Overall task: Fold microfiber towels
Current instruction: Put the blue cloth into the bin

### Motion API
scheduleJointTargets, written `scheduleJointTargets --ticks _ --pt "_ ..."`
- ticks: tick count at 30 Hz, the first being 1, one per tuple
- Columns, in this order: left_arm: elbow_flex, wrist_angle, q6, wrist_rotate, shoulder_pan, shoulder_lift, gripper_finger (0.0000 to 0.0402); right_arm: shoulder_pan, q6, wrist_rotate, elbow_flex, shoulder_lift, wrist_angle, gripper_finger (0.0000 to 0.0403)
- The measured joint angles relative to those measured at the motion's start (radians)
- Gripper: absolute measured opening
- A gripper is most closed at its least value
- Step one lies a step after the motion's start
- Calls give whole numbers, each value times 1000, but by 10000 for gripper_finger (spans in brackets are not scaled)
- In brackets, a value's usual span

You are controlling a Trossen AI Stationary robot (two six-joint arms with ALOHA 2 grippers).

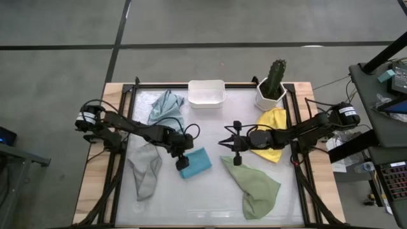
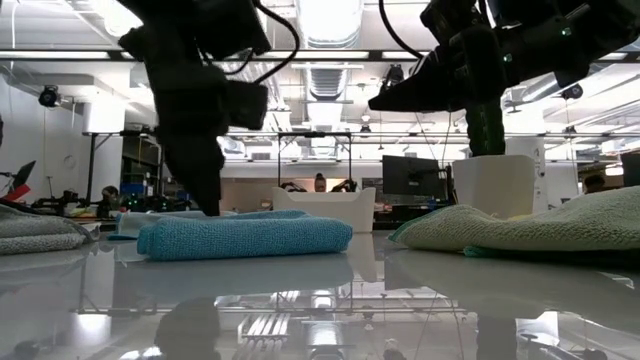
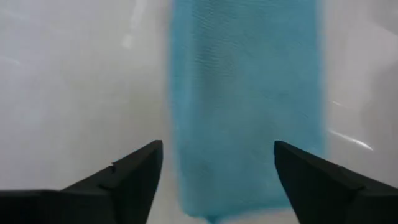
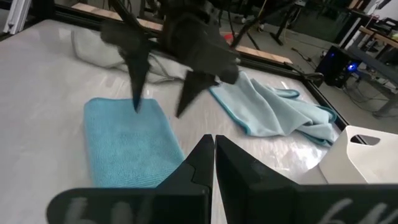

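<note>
From above, the left gripper (image 1: 182,163) stands at the near-left edge of the folded blue towel (image 1: 197,162), which lies flat in the middle of the table; its jaws are spread and hold nothing. The right gripper (image 1: 224,143) waits with its jaws pressed together, just beside the yellow towel (image 1: 272,143) and above the green towel (image 1: 257,187). The grey towel (image 1: 145,170) and the pale towel (image 1: 166,107) lie on the left side, not yet folded. In the low view, the left fingers (image 2: 200,170) hang above the blue towel's (image 2: 245,236) end. In the left wrist view the blue towel (image 3: 245,112) lies ahead of the spread jaws, more toward one finger. In the right wrist view the left gripper (image 4: 161,102) has one tip above the towel's (image 4: 127,146) edge. I judge the fold is finished: lift straight up, so no tip drags the layers open.
</note>
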Motion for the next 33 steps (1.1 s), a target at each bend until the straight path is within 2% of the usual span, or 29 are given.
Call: scheduleJointTargets --ticks 6,13,22,28,33 --pt "2 136 7 -23 1 40 312 0 0 0 0 0 0 9" --pt "1 156 2 -23 2 111 302 0 0 0 0 0 -1 9" --pt "8 161 0 -2 -4 125 238 0 0 0 0 0 -7 9" --pt "8 167 -1 67 -23 120 172 0 1 0 0 0 -6 9" --pt "9 171 -1 57 -46 140 116 0 1 0 0 0 -4 9"
